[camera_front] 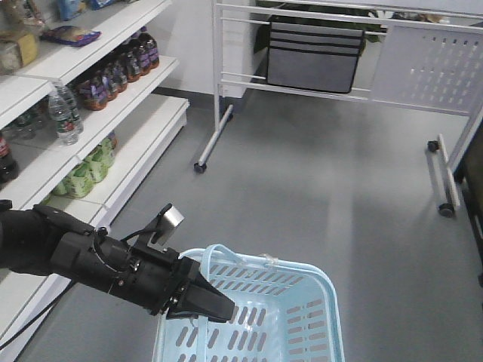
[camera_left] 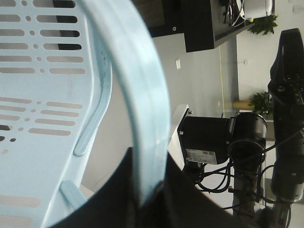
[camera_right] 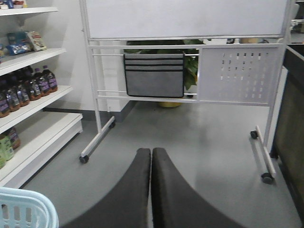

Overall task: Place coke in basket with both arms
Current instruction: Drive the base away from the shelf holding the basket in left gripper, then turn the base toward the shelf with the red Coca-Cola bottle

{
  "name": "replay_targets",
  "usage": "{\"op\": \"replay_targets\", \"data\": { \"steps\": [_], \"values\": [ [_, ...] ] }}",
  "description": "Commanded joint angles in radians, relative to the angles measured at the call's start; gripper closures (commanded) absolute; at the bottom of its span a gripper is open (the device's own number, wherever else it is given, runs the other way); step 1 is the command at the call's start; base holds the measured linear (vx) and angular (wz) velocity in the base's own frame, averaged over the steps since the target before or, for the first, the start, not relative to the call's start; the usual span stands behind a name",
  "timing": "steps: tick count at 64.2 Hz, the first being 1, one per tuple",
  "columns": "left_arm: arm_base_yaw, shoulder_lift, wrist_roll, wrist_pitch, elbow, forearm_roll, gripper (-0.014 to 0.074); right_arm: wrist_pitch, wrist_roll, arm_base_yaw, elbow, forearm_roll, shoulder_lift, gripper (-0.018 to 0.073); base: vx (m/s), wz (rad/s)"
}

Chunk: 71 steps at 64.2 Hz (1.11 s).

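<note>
I see the basket (camera_front: 249,283) low in the front view: light blue plastic with slotted walls, sitting upright. Its thin handle (camera_front: 226,249) is swung up over the left part of the basket. My left arm (camera_front: 68,253) reaches in from the left, and the left gripper (camera_front: 219,308) is clamped on that handle. At the left wrist, the pale handle (camera_left: 142,85) runs down between the two black fingers (camera_left: 118,194). The right gripper (camera_right: 151,156) has its fingers pressed together with nothing between them. A corner of the basket (camera_right: 28,204) shows low to its left, apart from it.
</note>
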<state>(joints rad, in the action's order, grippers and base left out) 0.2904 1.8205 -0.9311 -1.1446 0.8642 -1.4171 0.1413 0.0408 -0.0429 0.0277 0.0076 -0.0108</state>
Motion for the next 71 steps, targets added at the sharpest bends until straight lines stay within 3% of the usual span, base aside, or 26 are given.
{"op": "replay_targets", "data": {
  "steps": [1, 41, 71],
  "values": [
    [0.002, -0.055, -0.011, -0.089, 0.022, -0.068, 0.0602, -0.078, -0.004, -0.005, 0.011, -0.008, -0.018, 0.0568, -0.01, -0.46],
    [0.002, -0.055, -0.011, -0.089, 0.022, -0.068, 0.0602, -0.078, -0.004, -0.005, 0.011, -0.008, -0.018, 0.0568, 0.01, -0.39],
    [0.002, -0.055, -0.011, -0.089, 0.022, -0.068, 0.0602, -0.078, -0.004, -0.005, 0.011, -0.008, -0.018, 0.0568, 0.11, -0.18]
  ]
}}
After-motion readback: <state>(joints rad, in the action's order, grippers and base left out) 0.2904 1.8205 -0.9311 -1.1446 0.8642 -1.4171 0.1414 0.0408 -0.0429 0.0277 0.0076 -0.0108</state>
